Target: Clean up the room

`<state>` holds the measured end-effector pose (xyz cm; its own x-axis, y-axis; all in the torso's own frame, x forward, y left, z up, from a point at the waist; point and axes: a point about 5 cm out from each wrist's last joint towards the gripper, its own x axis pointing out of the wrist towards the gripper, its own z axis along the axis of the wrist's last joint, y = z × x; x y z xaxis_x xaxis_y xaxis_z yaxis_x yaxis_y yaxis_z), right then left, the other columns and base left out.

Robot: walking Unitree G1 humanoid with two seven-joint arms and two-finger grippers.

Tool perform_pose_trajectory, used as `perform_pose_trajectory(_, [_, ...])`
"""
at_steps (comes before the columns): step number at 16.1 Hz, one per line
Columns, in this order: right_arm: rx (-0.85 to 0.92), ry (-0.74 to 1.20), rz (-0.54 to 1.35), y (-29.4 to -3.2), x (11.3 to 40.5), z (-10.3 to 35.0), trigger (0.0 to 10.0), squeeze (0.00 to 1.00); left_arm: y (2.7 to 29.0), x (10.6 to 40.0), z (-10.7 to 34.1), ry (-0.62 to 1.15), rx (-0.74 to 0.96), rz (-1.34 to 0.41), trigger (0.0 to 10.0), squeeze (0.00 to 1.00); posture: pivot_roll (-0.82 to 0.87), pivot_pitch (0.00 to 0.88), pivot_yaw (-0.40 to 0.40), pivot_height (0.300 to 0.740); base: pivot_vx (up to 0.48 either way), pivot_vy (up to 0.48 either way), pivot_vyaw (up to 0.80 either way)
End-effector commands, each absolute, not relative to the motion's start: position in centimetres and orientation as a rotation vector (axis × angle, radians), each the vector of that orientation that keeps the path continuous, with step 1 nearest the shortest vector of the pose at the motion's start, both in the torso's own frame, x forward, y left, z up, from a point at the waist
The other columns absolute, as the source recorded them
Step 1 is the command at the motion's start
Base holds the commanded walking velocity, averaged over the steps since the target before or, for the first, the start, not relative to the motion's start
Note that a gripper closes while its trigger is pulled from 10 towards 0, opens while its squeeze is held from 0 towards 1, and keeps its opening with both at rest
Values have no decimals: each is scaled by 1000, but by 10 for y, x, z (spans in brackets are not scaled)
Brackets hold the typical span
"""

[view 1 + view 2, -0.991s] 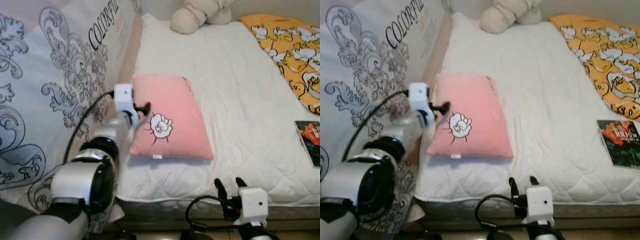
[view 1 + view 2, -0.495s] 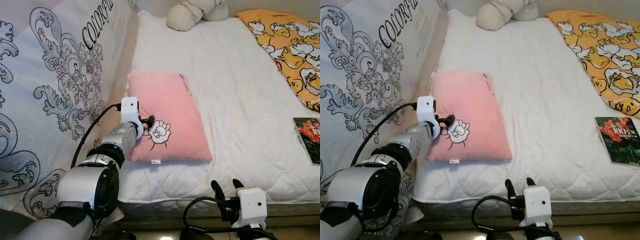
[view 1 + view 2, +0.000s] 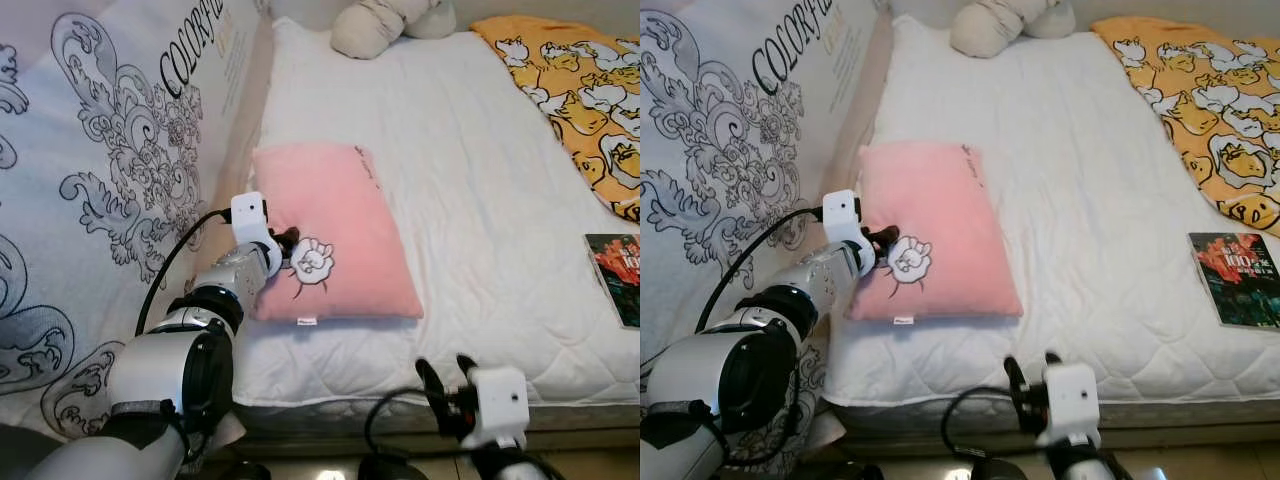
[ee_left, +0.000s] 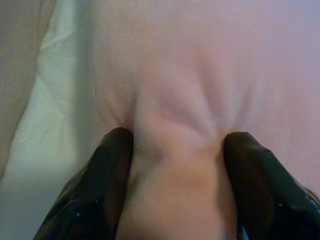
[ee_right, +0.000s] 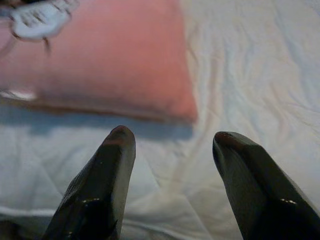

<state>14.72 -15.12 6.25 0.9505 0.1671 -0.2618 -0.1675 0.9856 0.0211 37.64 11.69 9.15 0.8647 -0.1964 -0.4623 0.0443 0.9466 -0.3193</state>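
Your left claw [image 3: 288, 238] is clamped on a bunched fold of the pink pillow [image 3: 335, 228], which lies on the white bed [image 3: 470, 180] near its left edge, beside the patterned headboard [image 3: 110, 170]. Your right claw [image 5: 170, 150] hangs with its fingers apart at the bed's near edge, well apart from the book [image 3: 615, 278].

patterned panel [image 3: 120, 150], left of bed: "COLORFUL" in black | book [image 3: 1236, 278], right on bed: "100"

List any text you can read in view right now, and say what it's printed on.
"COLORFUL", large black letters, last ones cut off: on the patterned panel beside the bed.
"100", dark cover with red flowers; the rest too blurred: on the book.
Small label at the pink pillow edge: too small to read.
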Motion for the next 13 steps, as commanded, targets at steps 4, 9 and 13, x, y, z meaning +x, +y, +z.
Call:
perform_pose_trajectory(4, [11,243,198,-150,160,65,10000,0,115,380,99,476,-288,-174,0,0,-165,59,17,740,0,0,0])
perform_pose_trajectory(9, [31,233,239,-140,177,58,10000,0,119,385,109,425,-268,-235,0,0,-89,0,23,740,0,0,0])
perform_pose_trajectory(13, [33,189,247,-139,203,59,10000,0,137,397,138,298,16,-287,0,0,-48,0,20,740,0,0,0])
